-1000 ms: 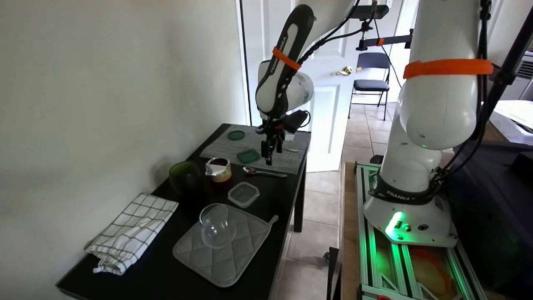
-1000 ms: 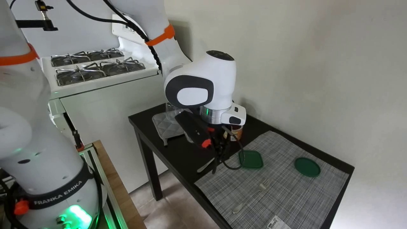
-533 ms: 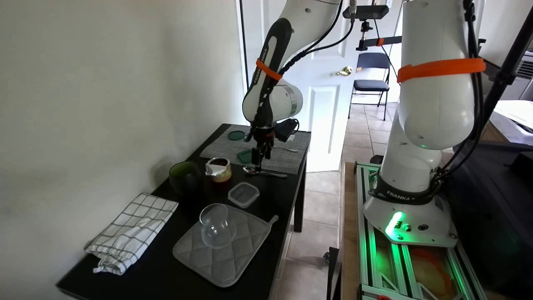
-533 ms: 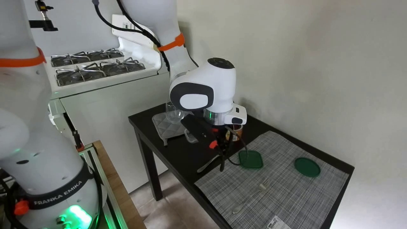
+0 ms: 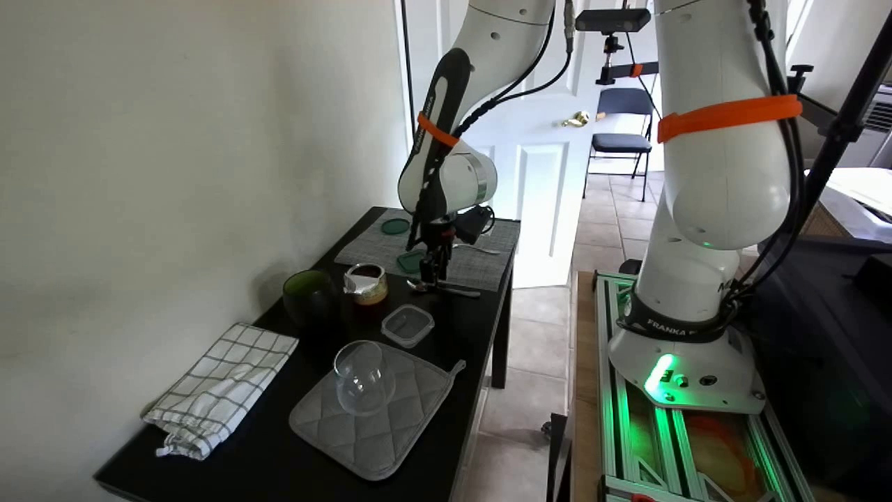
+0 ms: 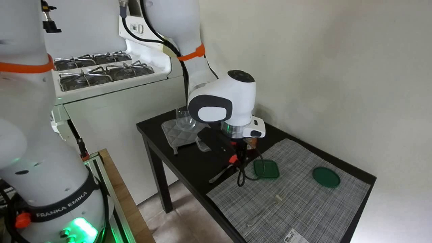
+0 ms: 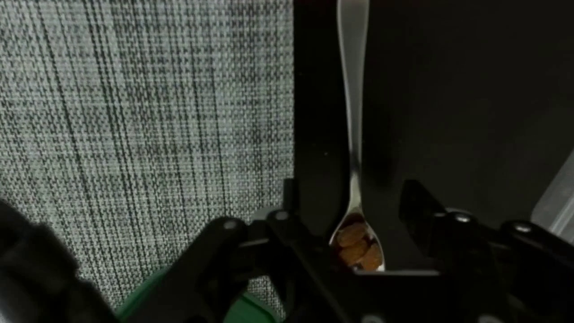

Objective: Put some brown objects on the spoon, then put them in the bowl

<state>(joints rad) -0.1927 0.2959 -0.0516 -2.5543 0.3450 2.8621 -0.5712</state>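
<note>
A silver spoon [image 7: 354,103] lies on the black table beside the placemat edge, with several brown almond-like pieces [image 7: 353,249] in its scoop. Its handle also shows in both exterior views [image 5: 460,291] [image 6: 221,174]. My gripper [image 7: 350,195] is open, with one finger on each side of the spoon's neck and apart from it. In an exterior view the gripper [image 5: 433,274] hangs low over the spoon's scoop end. A clear glass bowl-like vessel [image 5: 364,380] stands on a grey quilted pot holder [image 5: 376,446]. The gripper base hides the scoop's tip in the wrist view.
A foil-topped jar [image 5: 366,284] and a dark green cup [image 5: 306,300] stand near the wall. A clear square container [image 5: 408,325] sits near the spoon. Green lids [image 6: 266,169] [image 6: 326,177] and a fork [image 6: 265,211] lie on the grey placemat [image 6: 314,209]. A checked towel [image 5: 223,383] lies by the wall.
My gripper has moved off the placemat side toward the spoon and come down over its scoop end. The spoon and the other objects have not moved.
</note>
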